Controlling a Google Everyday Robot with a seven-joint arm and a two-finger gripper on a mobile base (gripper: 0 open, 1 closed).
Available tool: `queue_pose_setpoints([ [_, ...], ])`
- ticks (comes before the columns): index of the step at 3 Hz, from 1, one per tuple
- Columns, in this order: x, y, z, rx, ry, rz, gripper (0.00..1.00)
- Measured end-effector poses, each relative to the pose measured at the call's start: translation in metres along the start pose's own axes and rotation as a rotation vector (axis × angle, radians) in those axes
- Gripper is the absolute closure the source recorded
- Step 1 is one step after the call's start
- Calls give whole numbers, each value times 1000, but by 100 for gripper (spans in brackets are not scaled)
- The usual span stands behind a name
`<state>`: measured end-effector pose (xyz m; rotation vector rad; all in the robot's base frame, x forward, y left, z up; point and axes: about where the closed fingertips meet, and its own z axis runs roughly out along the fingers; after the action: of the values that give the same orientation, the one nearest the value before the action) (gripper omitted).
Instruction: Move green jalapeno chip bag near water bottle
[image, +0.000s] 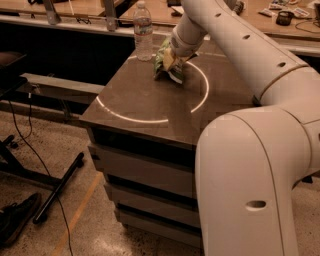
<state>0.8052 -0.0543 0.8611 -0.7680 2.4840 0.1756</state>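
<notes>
The water bottle (143, 32) stands upright close to the far edge of the brown worktop (145, 100), with only a thin strip of surface behind it before the drop. Nearer the camera than the bottle the worktop lies open, crossed by a pale ring mark (135, 119) that runs almost to the front edge. A stack of drawers (145, 170) sits below that edge. Beyond the bottle, across a dark gap, a wooden bench (90, 10) runs the width of the view. To the right of the bottle the robot's white arm (235, 40) slants down over the worktop, and its bulky base (250, 175) covers the near right corner. On the floor, far below and left of the bottle, are a black stand leg (57, 190) and a dark shoe (17, 217). The green jalapeno chip bag (162, 56) is just right of the bottle, near it but apart, crumpled and being let go by the gripper (171, 61), whose fingers are opening at its upper part while its lower end reaches the worktop.
</notes>
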Motion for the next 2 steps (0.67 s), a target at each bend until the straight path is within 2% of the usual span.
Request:
queue_pose_setpoints([
  [1,1,1,4,-3,5,-1,5],
  [2,1,2,6,-5,8,-2,0],
])
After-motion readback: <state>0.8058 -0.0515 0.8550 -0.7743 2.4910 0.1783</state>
